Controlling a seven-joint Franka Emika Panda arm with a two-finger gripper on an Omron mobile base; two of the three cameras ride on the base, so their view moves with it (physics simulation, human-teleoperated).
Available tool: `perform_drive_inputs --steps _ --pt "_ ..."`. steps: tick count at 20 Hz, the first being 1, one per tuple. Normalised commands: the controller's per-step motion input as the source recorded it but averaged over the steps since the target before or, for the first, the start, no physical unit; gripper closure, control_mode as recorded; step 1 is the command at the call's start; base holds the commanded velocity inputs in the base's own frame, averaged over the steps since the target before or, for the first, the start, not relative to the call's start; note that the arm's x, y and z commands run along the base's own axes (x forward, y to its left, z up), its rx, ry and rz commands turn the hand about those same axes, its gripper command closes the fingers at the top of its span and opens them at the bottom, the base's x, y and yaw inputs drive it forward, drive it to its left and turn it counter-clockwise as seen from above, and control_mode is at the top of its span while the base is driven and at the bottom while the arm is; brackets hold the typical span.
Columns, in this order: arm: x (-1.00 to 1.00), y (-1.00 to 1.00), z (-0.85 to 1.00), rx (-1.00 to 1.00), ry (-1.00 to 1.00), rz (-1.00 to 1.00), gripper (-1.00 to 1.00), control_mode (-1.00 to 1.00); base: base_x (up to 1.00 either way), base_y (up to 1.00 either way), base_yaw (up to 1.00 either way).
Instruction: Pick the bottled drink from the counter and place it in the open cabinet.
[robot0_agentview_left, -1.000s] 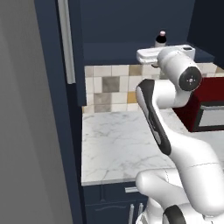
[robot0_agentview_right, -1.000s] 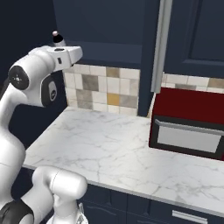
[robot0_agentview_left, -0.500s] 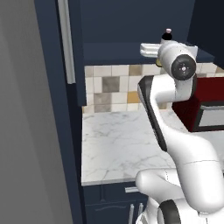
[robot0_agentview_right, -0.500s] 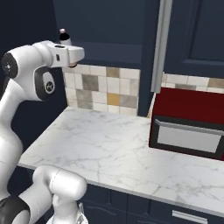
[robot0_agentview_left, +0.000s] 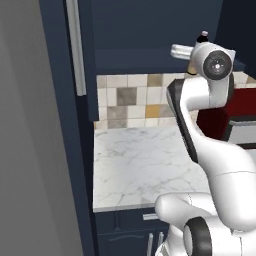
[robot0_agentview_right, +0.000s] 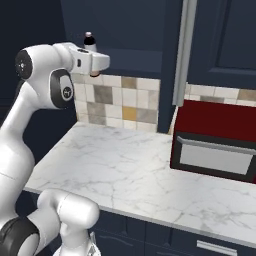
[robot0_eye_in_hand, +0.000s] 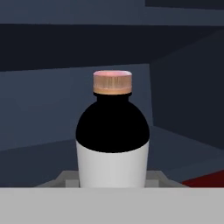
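Observation:
The bottled drink (robot0_eye_in_hand: 112, 144) stands upright in my gripper (robot0_eye_in_hand: 112, 177), which is shut on its white lower body; it has a black shoulder and a pinkish cap. In the base views its dark top (robot0_agentview_left: 202, 36) (robot0_agentview_right: 89, 39) pokes up above the raised hand, with an orange bit of the bottle below the hand. The bottle is held high above the counter (robot0_agentview_left: 135, 165) (robot0_agentview_right: 125, 170), at the level of the lower edge of the open cabinet (robot0_agentview_left: 145, 30) (robot0_agentview_right: 135, 30). The cabinet's dark interior lies right behind the bottle in the hand view.
A cabinet door with a long silver handle (robot0_agentview_left: 75, 47) hangs open at the left, another handle (robot0_agentview_right: 182, 50) at the right. A dark red microwave (robot0_agentview_right: 215, 137) (robot0_agentview_left: 225, 115) sits on the counter's right side. A tiled backsplash (robot0_agentview_right: 120, 100) runs below the cabinet.
The arm has carried the bottle to the right and slightly upward in both base views, closer to the cabinet opening. The grip has stayed shut.

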Motion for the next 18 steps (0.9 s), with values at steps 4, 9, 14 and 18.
perform_drive_inputs --steps 4,9,14,18 --pt "0.32 -0.07 0.00 0.03 0.00 -0.06 1.00 -1.00 0.00 0.00 0.00" --pt "0.29 0.00 0.00 0.02 0.00 -0.04 1.00 -1.00 0.00 0.00 0.00" --pt "0.17 0.00 -0.01 0.00 0.00 -0.03 1.00 -1.00 0.00 0.00 0.00" --pt "0.01 0.00 -0.03 0.00 0.00 0.00 1.00 -1.00 0.00 0.00 0.00"
